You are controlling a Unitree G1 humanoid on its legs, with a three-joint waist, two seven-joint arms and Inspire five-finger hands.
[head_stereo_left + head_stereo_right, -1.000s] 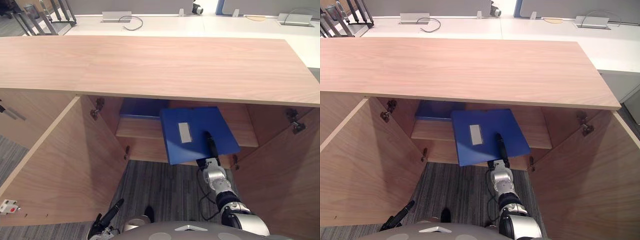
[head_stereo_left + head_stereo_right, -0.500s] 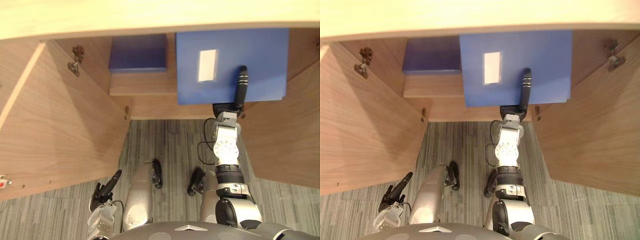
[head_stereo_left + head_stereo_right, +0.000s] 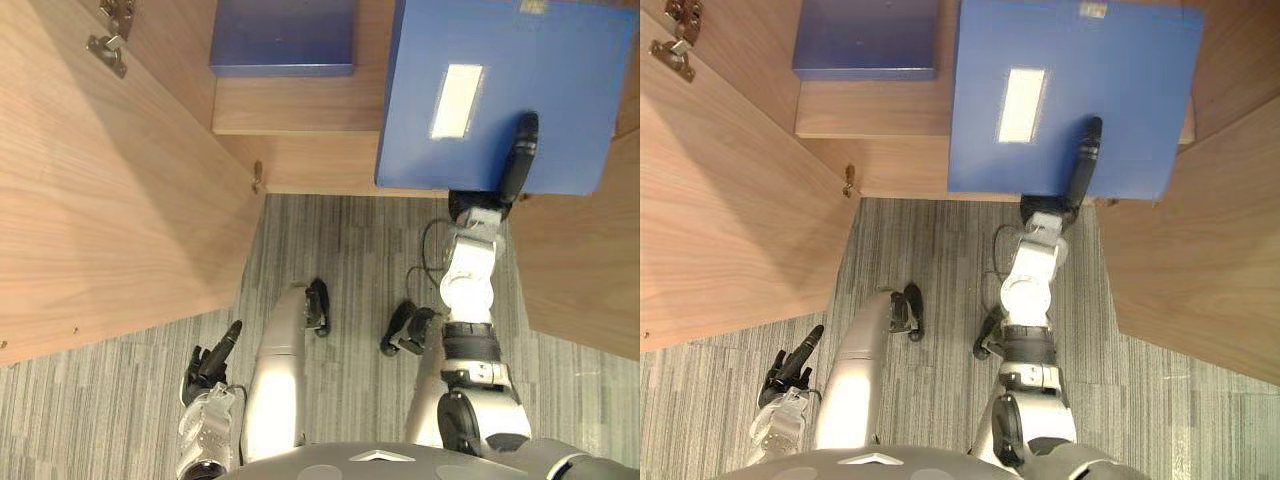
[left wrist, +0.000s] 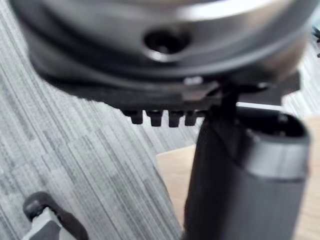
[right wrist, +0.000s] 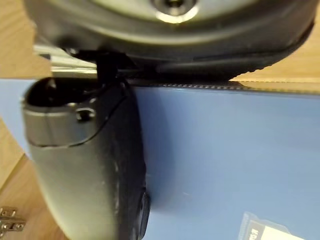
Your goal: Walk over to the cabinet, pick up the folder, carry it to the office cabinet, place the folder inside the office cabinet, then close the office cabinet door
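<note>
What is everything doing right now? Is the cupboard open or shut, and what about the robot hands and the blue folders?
Folder: held flat, label up, over the front of the shelf.
Right robot hand: shut on the folder, thumb on top.
Left robot hand: open, holding nothing, hanging at the side.
Second folder: lying flat on the shelf.
Left door: open.
Right door: open.

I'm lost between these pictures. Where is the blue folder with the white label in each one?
Left eye view: the folder is upper right, with the right hand thumb on top.
Right eye view: the folder is upper middle, slightly right.
Right wrist view: the folder is the blue surface under the thumb.
Left wrist view: left hand over grey carpet.
Shared landmark: the white label.
</note>
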